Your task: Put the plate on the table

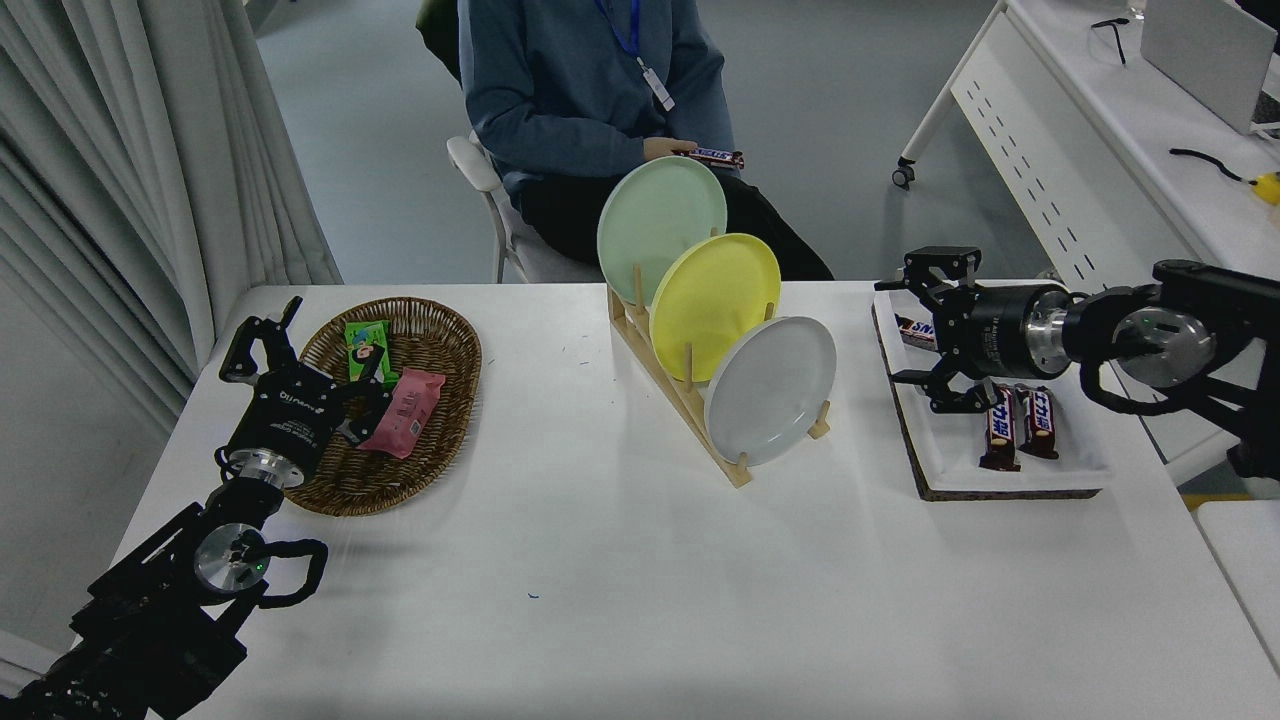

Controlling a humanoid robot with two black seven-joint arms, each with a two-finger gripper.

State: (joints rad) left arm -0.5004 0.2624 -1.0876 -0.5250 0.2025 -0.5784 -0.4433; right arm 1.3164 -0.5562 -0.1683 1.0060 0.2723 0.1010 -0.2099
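Note:
The pale grey plate (770, 390) stands upright in the front slot of a wooden rack (680, 395) on the white table (620, 580). A yellow plate (713, 291) and a light green plate (660, 227) stand behind it in the same rack. My right gripper (897, 330) is open and empty. It hovers over the left end of the white tray, a short way right of the grey plate and pointing toward it. My left gripper (262, 335) is parked at the lower left, open over the rim of a wicker basket.
A wicker basket (440, 440) with snack packets sits at the left. A white tray (950, 450) with chocolate bars (1018, 425) sits at the right. A seated person at the far side holds a chocolate bar (712, 156). A white desk (1120, 150) stands at the right.

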